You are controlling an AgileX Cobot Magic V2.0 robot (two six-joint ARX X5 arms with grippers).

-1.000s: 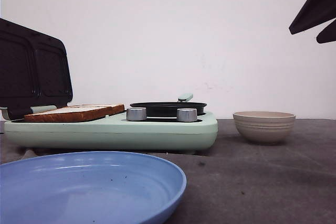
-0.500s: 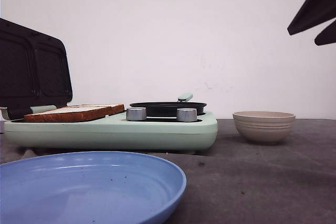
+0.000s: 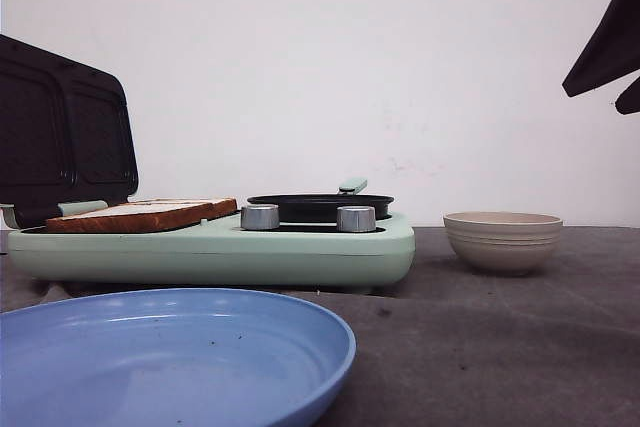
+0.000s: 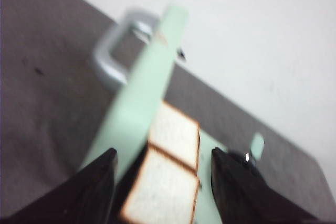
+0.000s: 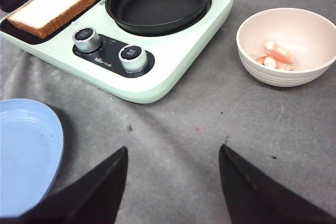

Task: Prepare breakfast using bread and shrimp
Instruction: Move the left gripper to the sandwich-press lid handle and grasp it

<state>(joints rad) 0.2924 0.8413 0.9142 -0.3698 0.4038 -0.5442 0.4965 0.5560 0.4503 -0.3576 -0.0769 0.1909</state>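
Rightward and down, my right gripper (image 3: 618, 69) has shifted, jaws spread. I see bread (image 5: 50, 6) on the griddle, shrimp (image 5: 275, 57) in the bowl (image 5: 310, 31); left gripper (image 4: 163, 177) spread too.

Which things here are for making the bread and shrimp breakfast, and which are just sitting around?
For the breakfast:
bread, two slices on the breakfast maker
shrimp in the beige bowl
black pan, empty

Just sitting around, as far as I can tell:
blue plate, empty
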